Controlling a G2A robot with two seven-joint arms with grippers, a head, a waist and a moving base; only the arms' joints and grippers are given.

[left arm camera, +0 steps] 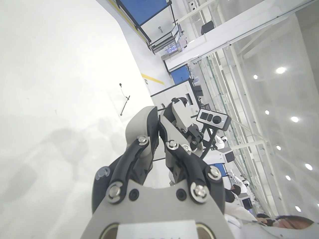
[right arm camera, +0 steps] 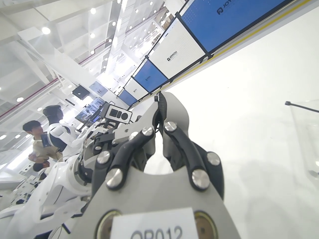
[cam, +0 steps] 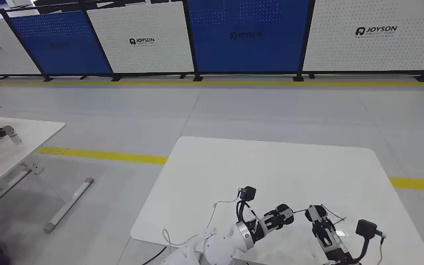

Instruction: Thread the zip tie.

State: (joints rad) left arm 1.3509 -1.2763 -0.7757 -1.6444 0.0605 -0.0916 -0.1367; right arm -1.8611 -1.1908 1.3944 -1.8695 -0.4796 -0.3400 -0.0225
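Above the worktop's [cam: 265, 165] near edge, left tool [left arm camera: 158, 119] and right tool [right arm camera: 159, 103] each sit clamped on the zip tie [right arm camera: 156, 98] (light, springy, likely slippery; best held near its tip).

A thin black zip tie [cam: 300, 211] hangs roughly level between the two pincers' tips, above the white worktop [cam: 265, 172]. One small black end pokes from the closed tips of the right pincer [right arm camera: 159, 100]. The other reaches the closed left pincer [left arm camera: 157, 115], though the grip there is unclear. A loose zip tie [left arm camera: 127, 98], black with a small head, lies flat beyond the left pincer's tip.
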